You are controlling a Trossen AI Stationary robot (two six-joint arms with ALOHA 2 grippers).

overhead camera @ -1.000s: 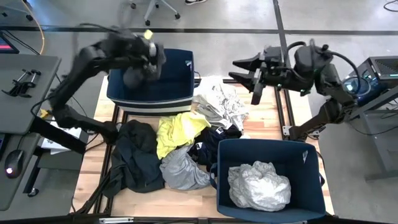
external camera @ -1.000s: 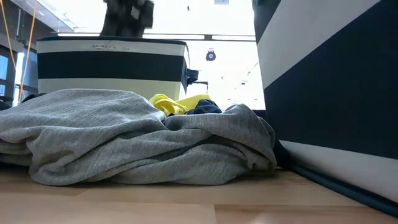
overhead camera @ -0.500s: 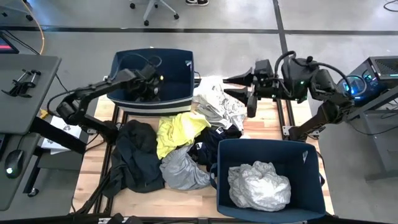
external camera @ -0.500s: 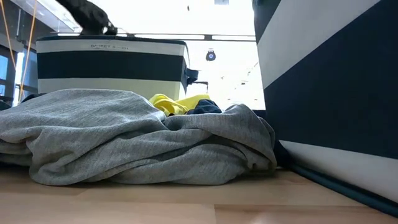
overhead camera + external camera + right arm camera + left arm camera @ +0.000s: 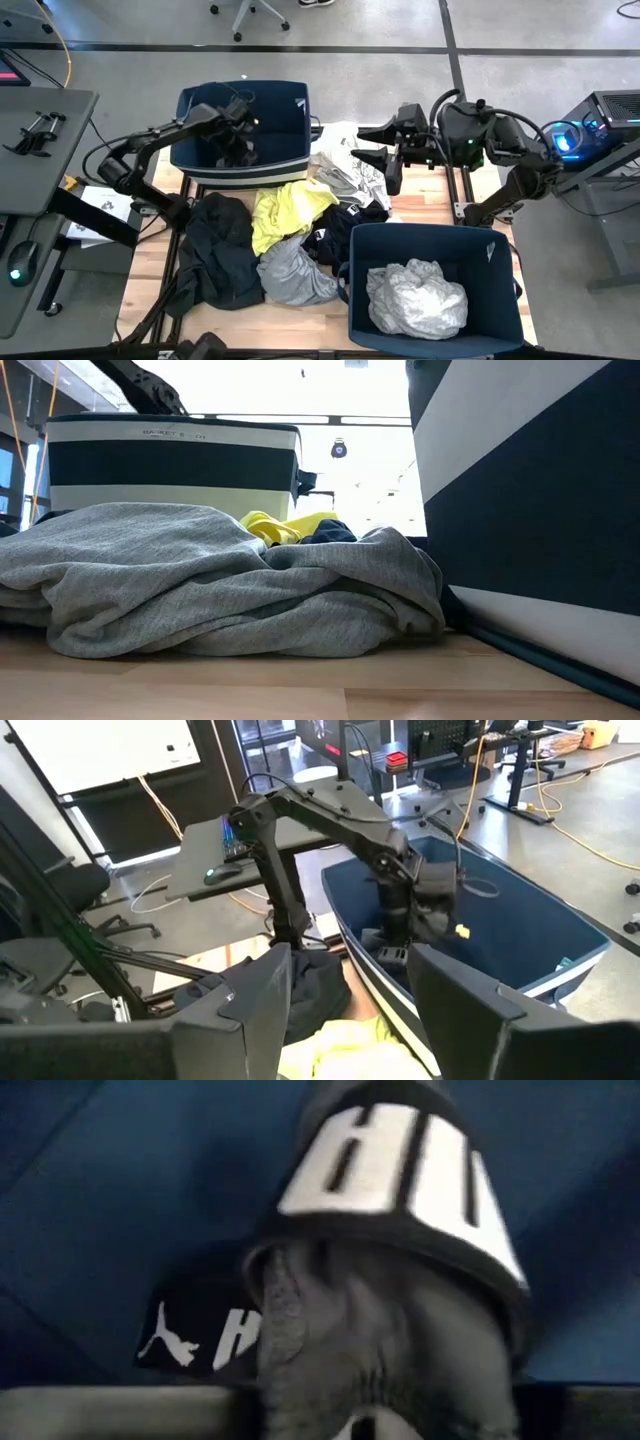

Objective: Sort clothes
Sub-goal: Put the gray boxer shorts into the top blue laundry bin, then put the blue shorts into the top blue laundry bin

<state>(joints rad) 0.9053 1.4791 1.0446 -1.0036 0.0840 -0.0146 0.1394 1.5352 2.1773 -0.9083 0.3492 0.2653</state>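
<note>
Reading from the near edge, I see a boxy navy fabric bin (image 5: 500,262) at 5 o'clock holding a crumpled white garment with grey print (image 5: 416,298). At table centre lie a grey sweatshirt (image 5: 200,580), a bright yellow shirt (image 5: 285,208), a black jacket (image 5: 218,248) and a dark navy garment (image 5: 340,225). At 1 o'clock the right gripper (image 5: 378,145) hovers, fingers partly open. At 11 o'clock the left gripper (image 5: 232,150) reaches into the second navy bin (image 5: 290,105), touching a black garment with white lettering (image 5: 400,1170); I cannot tell its finger state.
</note>
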